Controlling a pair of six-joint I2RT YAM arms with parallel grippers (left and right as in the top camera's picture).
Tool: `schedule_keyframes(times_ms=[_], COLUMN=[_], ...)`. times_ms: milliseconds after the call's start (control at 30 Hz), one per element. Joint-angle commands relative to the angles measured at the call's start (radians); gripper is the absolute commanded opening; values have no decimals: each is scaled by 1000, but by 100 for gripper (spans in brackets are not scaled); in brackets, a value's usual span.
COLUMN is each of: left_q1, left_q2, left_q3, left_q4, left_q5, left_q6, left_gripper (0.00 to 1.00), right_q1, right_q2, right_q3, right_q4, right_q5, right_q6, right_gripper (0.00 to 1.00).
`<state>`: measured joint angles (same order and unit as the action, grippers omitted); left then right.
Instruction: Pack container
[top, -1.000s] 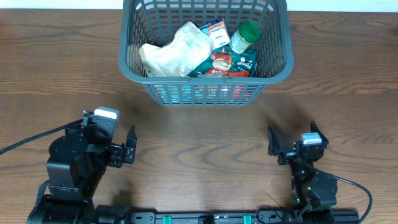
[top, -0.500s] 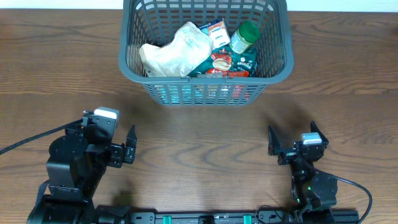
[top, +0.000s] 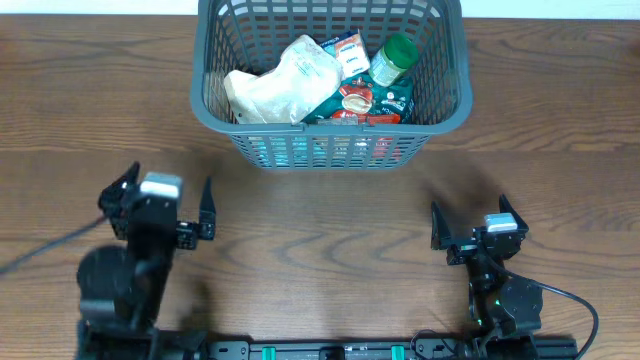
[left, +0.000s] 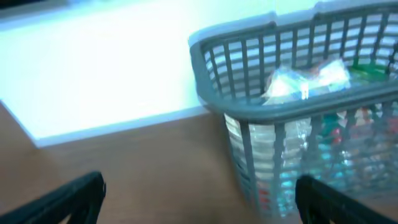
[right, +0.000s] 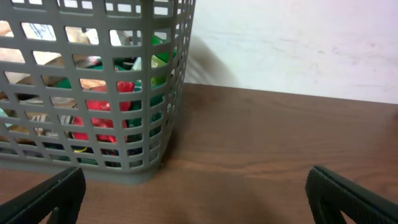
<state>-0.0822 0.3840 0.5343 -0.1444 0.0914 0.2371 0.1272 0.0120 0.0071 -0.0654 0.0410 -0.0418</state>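
Observation:
The dark grey container (top: 330, 127) stands at the table's far middle. Inside it lie a white bag (top: 285, 80), a green-lidded jar (top: 395, 57), a small box (top: 345, 46) and red and teal packets (top: 365, 102). My left gripper (top: 170, 175) stands open with nothing in it, near and to the left of the container. In the blurred left wrist view the container (left: 292, 111) is ahead on the right, beyond the left gripper (left: 199, 199). My right gripper (top: 470, 208) is open and holds nothing at the near right. From the right wrist, the container (right: 134, 171) shows at the left, past the right gripper (right: 199, 199).
The brown wooden table (top: 320, 230) runs between both arms and the container. A pale wall (right: 298, 43) stands behind the table's far edge. A black cable (top: 40, 250) trails off to the left from the left arm.
My left arm has swung, and its gripper now sits a little higher and further left in the overhead view, still open. The right arm and the container have not moved.

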Motion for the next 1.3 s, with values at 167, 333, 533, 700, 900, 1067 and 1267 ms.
schedule_keyframes(times_ms=[167, 333, 533, 700, 900, 1067, 1267], left_q1=[21, 21, 20, 20, 21, 21, 21], left_q2=[-235, -333, -382, -382, -382, -382, -382], left_q3=[-356, -446, -510, -530, -530, -530, -530], left_q4=[417, 449, 402, 282, 83, 89, 77], left_q5=[-98, -102, -78, -10, 117, 124, -48], left_q6=[28, 85, 84, 82, 75, -37, -315], left_gripper=[98, 98, 98, 98, 98, 98, 99], right_q1=[-2, -2, -2, -2, -2, -2, -2], right_q2=[-5, -5, -5, -5, -5, -5, -5], right_q3=[-2, -2, -2, -2, -2, -2, -2], right_q4=[-5, -6, -6, -6, -6, -6, -6], right_q5=[3, 3, 3, 3, 3, 3, 3], right_q6=[-16, -16, -16, -16, -16, -16, -16], right_gripper=[99, 99, 99, 99, 99, 99, 99])
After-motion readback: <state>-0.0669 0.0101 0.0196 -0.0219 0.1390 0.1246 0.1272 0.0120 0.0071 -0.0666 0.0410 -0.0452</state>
